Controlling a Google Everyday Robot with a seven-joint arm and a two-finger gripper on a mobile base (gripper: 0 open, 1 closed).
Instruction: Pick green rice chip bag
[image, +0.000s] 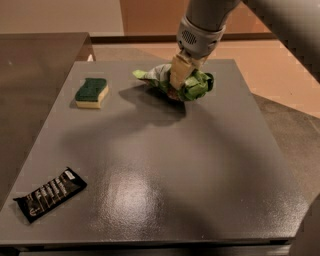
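Note:
The green rice chip bag (194, 85) is a crumpled light-green foil bag with white patches, at the far middle of the grey table (165, 165). My gripper (180, 75) comes down from the upper right and is shut on the bag's middle. A tan finger (178, 71) lies across the foil. The bag hangs a little above the table, with its shadow spread on the surface below and to the left. One end of the bag sticks out to the left of the finger.
A green-and-yellow sponge (92, 92) lies at the far left of the table. A flat black wrapper (50, 194) lies near the front left corner. My arm (280, 20) crosses the upper right. A dark counter (35, 60) stands at the left.

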